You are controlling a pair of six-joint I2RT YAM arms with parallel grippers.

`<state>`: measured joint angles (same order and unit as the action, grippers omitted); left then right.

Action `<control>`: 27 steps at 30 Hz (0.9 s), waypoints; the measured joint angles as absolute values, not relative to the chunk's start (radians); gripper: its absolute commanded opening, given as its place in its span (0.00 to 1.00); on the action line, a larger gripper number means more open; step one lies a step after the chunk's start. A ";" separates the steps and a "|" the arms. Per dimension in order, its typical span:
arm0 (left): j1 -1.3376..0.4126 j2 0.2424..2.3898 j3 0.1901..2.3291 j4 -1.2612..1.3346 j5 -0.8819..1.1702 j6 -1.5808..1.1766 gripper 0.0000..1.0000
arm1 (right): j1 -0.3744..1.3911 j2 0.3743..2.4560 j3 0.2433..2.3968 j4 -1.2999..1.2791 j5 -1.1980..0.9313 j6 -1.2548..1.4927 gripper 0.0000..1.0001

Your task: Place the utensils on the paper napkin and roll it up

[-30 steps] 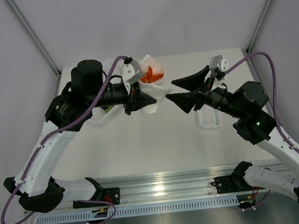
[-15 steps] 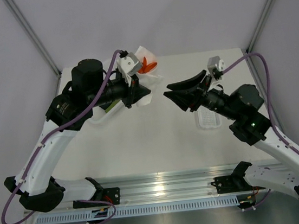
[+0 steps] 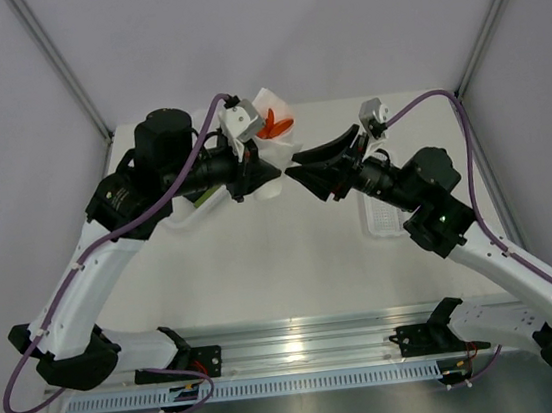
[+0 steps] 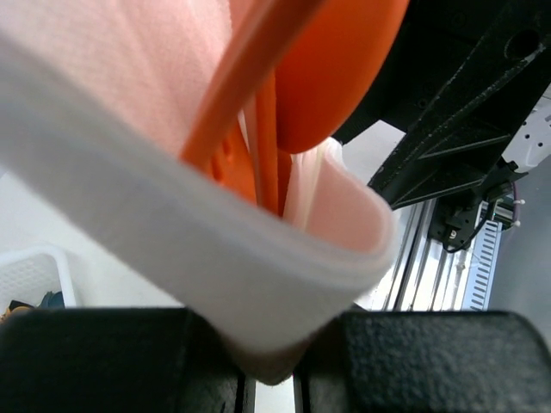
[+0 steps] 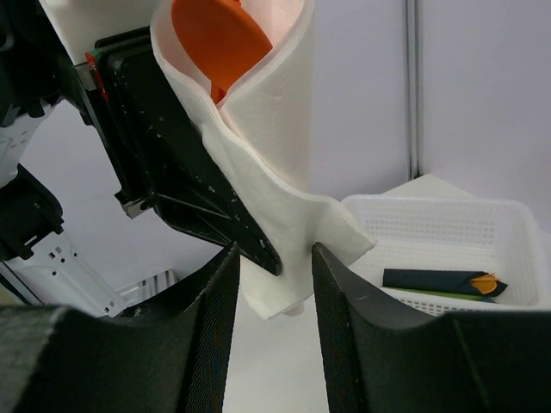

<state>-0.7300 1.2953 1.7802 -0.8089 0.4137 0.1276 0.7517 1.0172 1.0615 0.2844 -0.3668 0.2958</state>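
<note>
Holding the paper napkin (image 5: 267,129) up off the bench (image 3: 264,268), the left tool (image 3: 260,176) is pinched tight on the napkin's lower edge. The orange utensils (image 4: 340,69) stick out of the top of the wrap, toward the bench's 12 o'clock side in the top view. The right tool (image 3: 293,166) points in from 3 o'clock with its fingers (image 5: 207,344) apart, and the napkin's bottom corner hangs in the gap between them; I cannot tell if they touch it.

White paper napkin (image 3: 284,147), upper centre of the top view, curled into a loose upright tube; orange plastic utensils (image 3: 277,124) stand inside, protruding above.
</note>
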 measured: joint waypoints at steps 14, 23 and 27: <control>-0.730 1.302 1.779 -0.830 0.494 0.132 0.01 | 0.752 1.037 1.074 0.286 -0.367 0.295 0.45; -0.730 1.302 1.779 -0.843 0.550 0.150 0.01 | 0.752 1.042 1.074 0.306 -0.430 0.300 0.32; -0.730 1.302 1.778 -0.853 0.573 0.172 0.01 | 0.746 1.047 1.074 0.323 -0.482 0.320 0.12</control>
